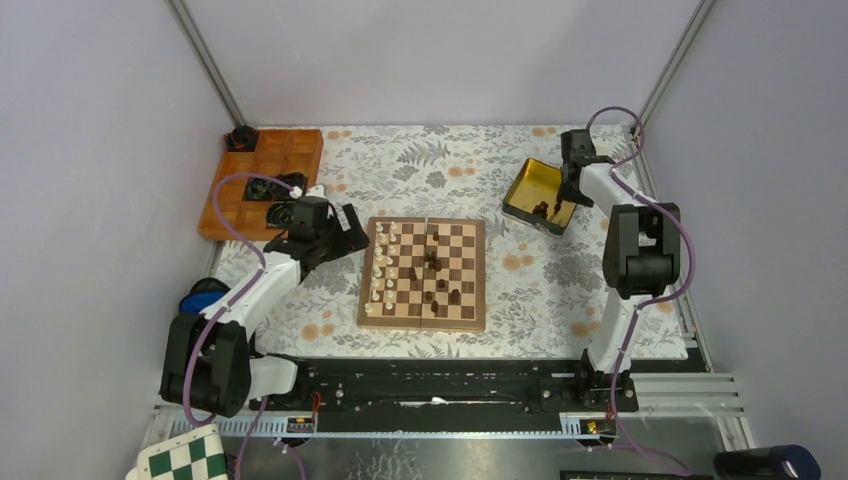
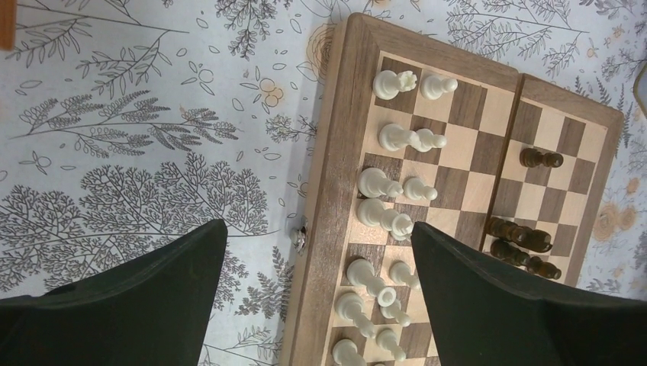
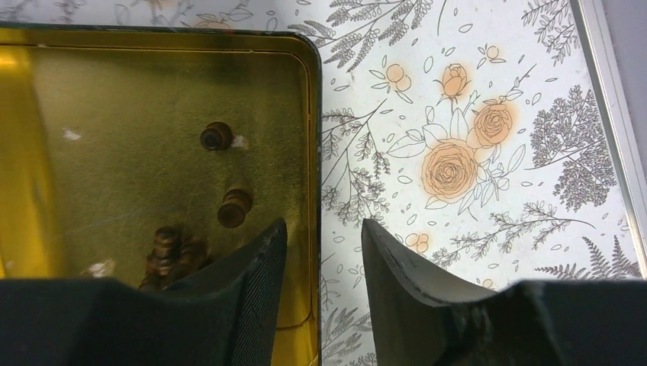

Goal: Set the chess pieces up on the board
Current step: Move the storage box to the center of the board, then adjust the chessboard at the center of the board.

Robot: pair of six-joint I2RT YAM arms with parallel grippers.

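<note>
The wooden board [image 1: 423, 323] lies mid-table. Cream-white pieces [image 1: 380, 270] stand in its two left columns; several dark pieces [image 1: 437, 283] stand scattered near its middle. My left gripper [image 1: 345, 230] hovers open and empty over the board's left edge. In the left wrist view its jaws [image 2: 317, 229] are wide apart above the border [image 2: 336, 152], the white pieces [image 2: 397, 137] and some dark ones [image 2: 519, 240]. My right gripper [image 1: 570, 190] is open and empty; its jaws [image 3: 323, 225] straddle the right wall of a gold tin [image 3: 114, 114] holding dark pieces [image 3: 235, 207].
The gold tin [image 1: 522, 180] sits at the back right. An orange tray [image 1: 262, 180] with black ring items stands at the back left. A green-and-white checkered board [image 1: 185, 458] lies below the left arm's base. A blue object [image 1: 203, 295] sits by the left arm.
</note>
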